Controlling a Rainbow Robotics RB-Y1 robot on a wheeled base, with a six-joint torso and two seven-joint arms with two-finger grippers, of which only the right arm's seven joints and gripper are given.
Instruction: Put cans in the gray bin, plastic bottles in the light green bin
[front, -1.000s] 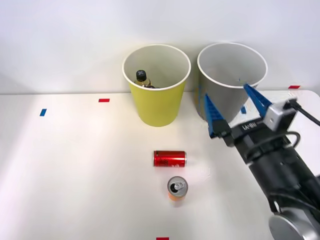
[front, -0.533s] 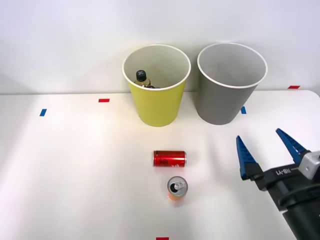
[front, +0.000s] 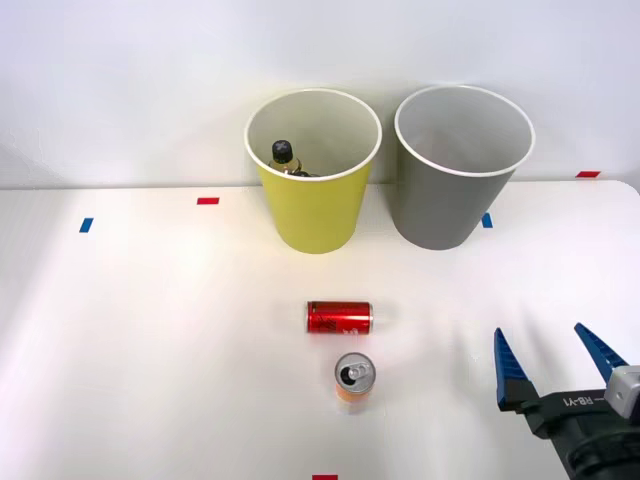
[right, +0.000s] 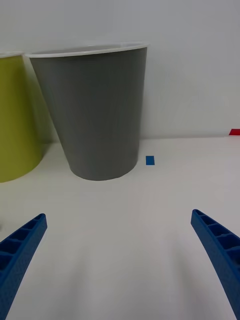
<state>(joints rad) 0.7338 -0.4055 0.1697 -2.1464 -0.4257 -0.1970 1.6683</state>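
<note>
1. Nearest us, at the right near corner of the white bench (front: 150, 330), our right pincer (front: 558, 362) stands wide and empty, well apart from both cans.
2. The small orange can with a silver top (front: 353, 379) stands upright left of it; a hasty side approach could tip it over.
3. Just beyond lies the small red can (front: 339, 317) on its side; a nudge may send it rolling, and reaching past could knock its neighbour.
4. Farthest, the tall gray plastic bin (front: 455, 190) waits beside the yellow-green bin (front: 315, 205), which holds a black-capped bottle (front: 284, 155); a careless release might land a can in the wrong bin.
</note>
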